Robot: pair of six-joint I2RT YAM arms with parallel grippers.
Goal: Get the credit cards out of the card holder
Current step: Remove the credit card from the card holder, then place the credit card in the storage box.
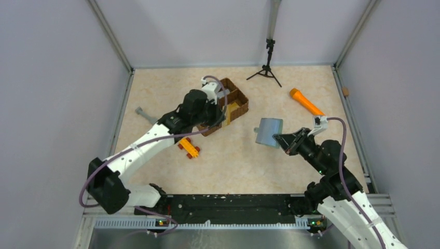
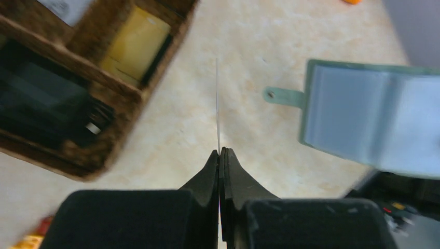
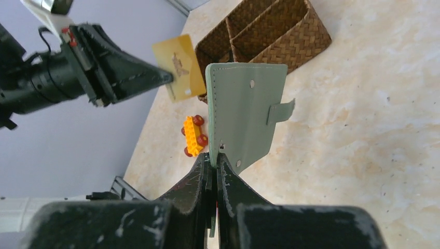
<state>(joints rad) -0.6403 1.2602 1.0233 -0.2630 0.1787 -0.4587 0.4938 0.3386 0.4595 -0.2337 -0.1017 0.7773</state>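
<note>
My right gripper (image 1: 278,139) (image 3: 214,158) is shut on the lower edge of the grey-green card holder (image 1: 270,132) (image 3: 244,114) and holds it up above the table. The holder's pale blue inner pockets face my left wrist view (image 2: 373,122). My left gripper (image 1: 223,110) (image 2: 220,153) is shut on a thin yellowish card (image 3: 181,67), seen edge-on in its own view (image 2: 217,104), just right of the brown basket (image 1: 236,101). No silvery or dark grey card shows in the holder.
The basket (image 2: 78,65) holds a black block (image 2: 41,104), a flat yellowish piece (image 2: 135,44) and a pale card corner (image 2: 67,6). A yellow toy car (image 1: 189,147), an orange torch (image 1: 306,102), a grey tool (image 1: 142,112) and a small tripod (image 1: 267,65) are on the table.
</note>
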